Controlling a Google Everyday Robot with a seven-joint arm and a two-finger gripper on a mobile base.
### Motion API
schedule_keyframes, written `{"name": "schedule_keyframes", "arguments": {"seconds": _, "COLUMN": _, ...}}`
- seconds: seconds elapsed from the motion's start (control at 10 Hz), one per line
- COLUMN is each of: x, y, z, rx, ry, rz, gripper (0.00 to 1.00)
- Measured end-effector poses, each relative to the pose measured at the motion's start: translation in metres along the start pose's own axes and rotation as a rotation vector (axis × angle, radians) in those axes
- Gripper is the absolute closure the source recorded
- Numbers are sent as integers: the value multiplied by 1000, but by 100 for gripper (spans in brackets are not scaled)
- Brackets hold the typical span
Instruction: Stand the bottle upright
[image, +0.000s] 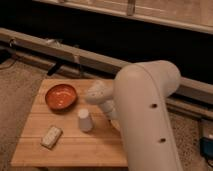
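Wooden table with three small things in view on top. Whitish block lying flat near the front left corner, just in from the edge, not standing. White cup in the middle with the narrow end up, a little way right of the block and not touching. Red-orange bowl at the back left, apart from the block.

Big pale robot arm on the right, bent over the table. Gripper at the end of the arm, hanging over the table to the right of the cup, hidden behind the arm. Jaws squeezed all the way shut, with nothing to be seen between them. Well apart from the block, with the cup about in between.

Job hardly begun, by the look of things. Bottle out of sight behind the arm, so hard to tell if grabbed, lifted or turned. Left to do, most likely: tip the bottle up until the cap points to the ceiling, set down on the flat end, let go. Hard to tell which end of the bottle has the cap.
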Motion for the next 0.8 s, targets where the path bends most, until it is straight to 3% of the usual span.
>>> {"name": "schedule_keyframes", "arguments": {"seconds": 0.3, "x": 24, "y": -23, "z": -26, "rx": -72, "ry": -217, "rz": 129, "gripper": 100}}
{"name": "schedule_keyframes", "arguments": {"seconds": 0.5, "x": 27, "y": -29, "z": -38, "rx": -104, "ry": -351, "rz": 207, "gripper": 100}}
{"name": "schedule_keyframes", "arguments": {"seconds": 0.8, "x": 23, "y": -28, "z": -54, "rx": -139, "ry": -488, "rz": 267, "gripper": 100}}
